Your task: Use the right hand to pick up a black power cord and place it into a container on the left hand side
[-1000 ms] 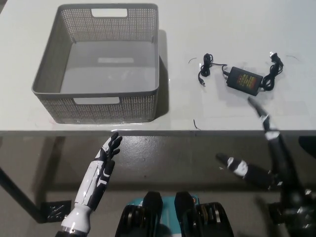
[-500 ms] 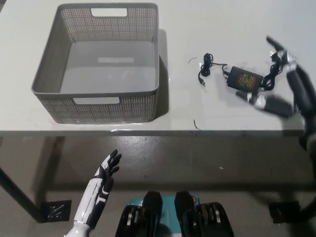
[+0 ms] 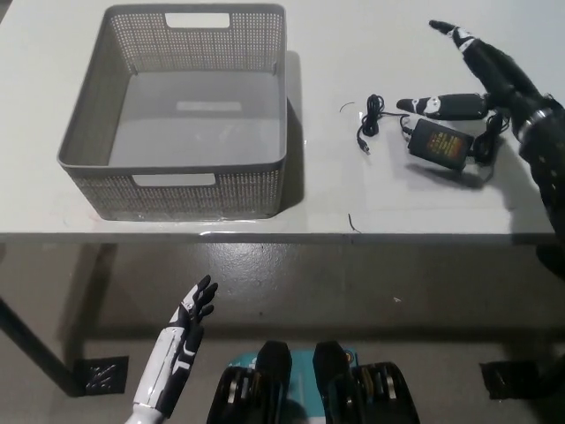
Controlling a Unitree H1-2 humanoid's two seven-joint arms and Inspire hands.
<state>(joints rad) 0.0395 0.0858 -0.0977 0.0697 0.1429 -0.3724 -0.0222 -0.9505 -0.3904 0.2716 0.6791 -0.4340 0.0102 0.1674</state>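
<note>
Right hand: the black hand (image 3: pixel 481 84) hangs over the far right of the table (image 3: pixel 353 190), fingers spread apart and grasping nothing. One finger points up and away at the top; another (image 3: pixel 441 106) reaches toward the picture's left, just above the cord.
Cord: the black cord (image 3: pixel 437 140) lies on the table directly under and just in front of the right hand. Its brick, with a red and yellow label, sits below the leftward finger; whether that finger touches it cannot be told.
Thin lead: a small coil and plug (image 3: pixel 369 122) lie beyond the fingertip, on the basket side of the right hand.
Other end: more cable is bunched under the wrist, partly hidden by the arm.
Basket: a grey perforated basket (image 3: pixel 97 124) stands on the table well to the left of the right hand, nothing visible inside it.
Left hand: the white hand (image 3: pixel 190 314) rests low, below the table's front edge and nearer than the basket, fingers loosely apart, holding nothing.
</note>
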